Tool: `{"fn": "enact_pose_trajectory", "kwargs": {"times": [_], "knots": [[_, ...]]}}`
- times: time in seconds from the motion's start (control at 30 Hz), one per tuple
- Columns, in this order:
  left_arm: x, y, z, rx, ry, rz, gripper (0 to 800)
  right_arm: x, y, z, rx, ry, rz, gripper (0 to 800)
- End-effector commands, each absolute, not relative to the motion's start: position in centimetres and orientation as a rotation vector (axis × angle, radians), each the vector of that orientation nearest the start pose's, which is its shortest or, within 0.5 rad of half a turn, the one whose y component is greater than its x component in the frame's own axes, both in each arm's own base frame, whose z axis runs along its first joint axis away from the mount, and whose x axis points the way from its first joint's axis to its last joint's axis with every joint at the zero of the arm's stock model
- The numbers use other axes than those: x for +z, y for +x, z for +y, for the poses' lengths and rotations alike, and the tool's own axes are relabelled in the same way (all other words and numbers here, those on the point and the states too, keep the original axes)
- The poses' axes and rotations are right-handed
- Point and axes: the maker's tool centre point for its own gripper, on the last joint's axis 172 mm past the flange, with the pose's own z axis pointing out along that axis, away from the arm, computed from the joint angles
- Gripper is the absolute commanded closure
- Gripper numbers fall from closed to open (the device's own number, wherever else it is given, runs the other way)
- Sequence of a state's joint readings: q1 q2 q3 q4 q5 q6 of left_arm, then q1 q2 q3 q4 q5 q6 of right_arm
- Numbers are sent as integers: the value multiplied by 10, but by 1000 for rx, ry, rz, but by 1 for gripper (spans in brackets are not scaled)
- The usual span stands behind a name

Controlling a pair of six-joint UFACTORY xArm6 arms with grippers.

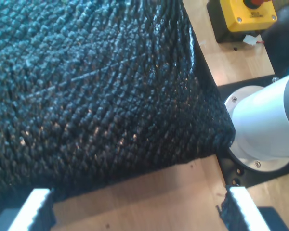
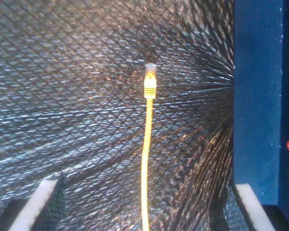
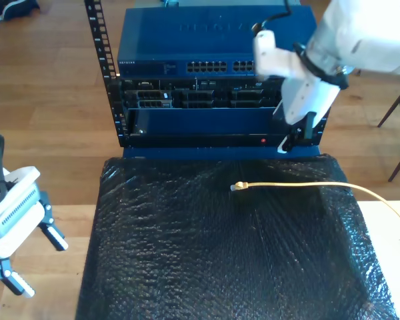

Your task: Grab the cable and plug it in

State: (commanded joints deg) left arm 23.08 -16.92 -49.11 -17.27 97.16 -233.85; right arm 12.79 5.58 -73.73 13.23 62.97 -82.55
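Open mat around cable; rack seemingly behind.

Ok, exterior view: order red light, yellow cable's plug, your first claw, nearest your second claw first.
1. Small red light, on the rack front.
2. Pale-yellow cable's clear plug, on black mat.
3. My first claw, exterior view's left edge.

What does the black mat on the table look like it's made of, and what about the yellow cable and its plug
The black mat looks like glossy plastic bubble wrap or a textured sheet: a fine bumpy grid with scattered glints. The cable appears to have a smooth yellow plastic or rubber jacket, ending in a ribbed yellow boot. Its plug looks like clear hard plastic, pale and slightly see-through, though it is small and blurred.
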Motion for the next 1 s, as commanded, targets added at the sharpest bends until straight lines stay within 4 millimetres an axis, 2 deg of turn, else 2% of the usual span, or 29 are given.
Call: {"fn": "enact_pose_trajectory", "kwargs": {"times": [0.33,0.5,0.8,1.0], "knots": [[224,263,15,174,1644,-1944,0,203,507,189,-284,-2091,-2171,12],[223,264,11,164,1650,-1944,0,195,509,191,-253,-2104,-2208,12],[222,266,5,146,1656,-1940,0,172,505,188,-71,-2170,-2337,12],[215,268,2,149,1680,-1928,0,157,501,205,-47,-2154,-2366,12]]}}
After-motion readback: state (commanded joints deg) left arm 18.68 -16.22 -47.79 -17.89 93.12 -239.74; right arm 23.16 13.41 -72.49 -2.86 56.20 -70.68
